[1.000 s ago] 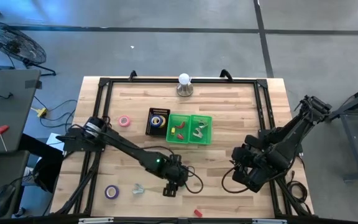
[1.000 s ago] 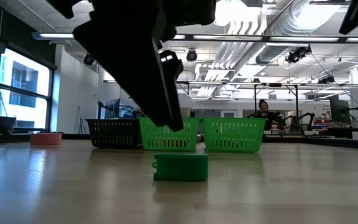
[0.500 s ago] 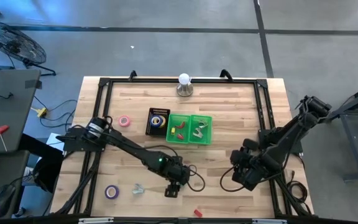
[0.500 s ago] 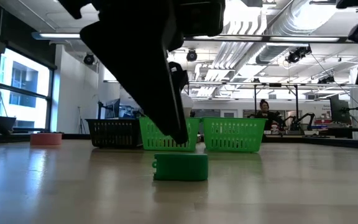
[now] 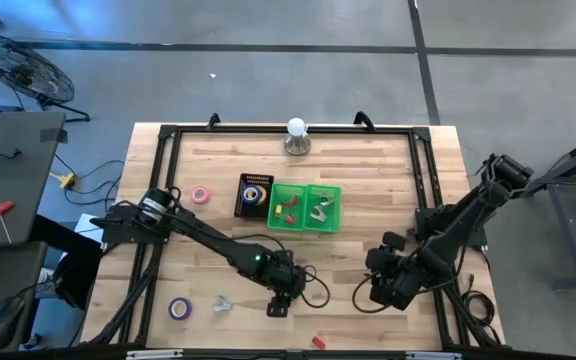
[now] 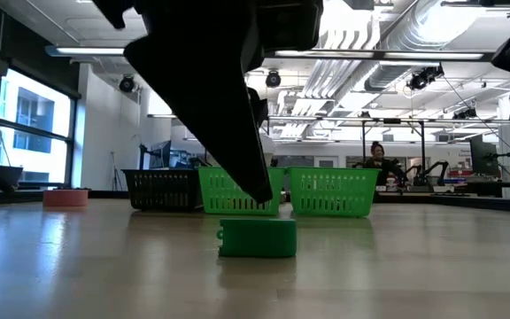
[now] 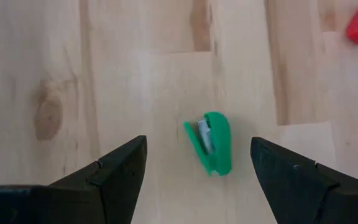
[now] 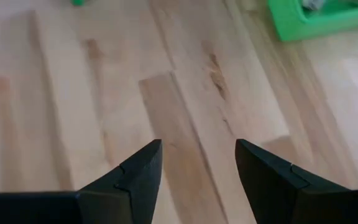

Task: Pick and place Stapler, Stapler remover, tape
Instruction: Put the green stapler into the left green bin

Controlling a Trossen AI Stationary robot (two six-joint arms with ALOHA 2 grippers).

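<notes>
1. The left end effector [image 7: 194, 180] hangs just above the desk [image 5: 368, 170] near its front edge, its two dark fingers [image 7: 114, 168] spread apart and gripping nothing; straight below, between them, lies one small green stapler [image 7: 211, 142], smooth plastic with a rounded body and a grey metal strip, flat on the pale wood and touching neither finger.
2. Just beside this end effector, one small grey metal piece [image 5: 222, 305] lies on the boards; what it is I cannot tell; a little beyond it sits one purple tape roll [image 5: 179, 308], a ring with a hollow centre.
3. Near the front edge on the other side lies one small red object [image 5: 318, 342], too small to name.
4. The right end effector [image 8: 197, 168] hovers over bare planks at the stapler's far side, well apart from it, fingers parted and empty.
5. Farther back stand three baskets: two green [image 5: 306, 207] side by side, touching, with small items inside, and one black [image 5: 252, 195] holding a yellow tape roll [image 5: 255, 193]; their walls are slotted mesh.
6. One pink tape roll [image 5: 200, 194] lies beside the black basket.
7. No writing can be read.
</notes>
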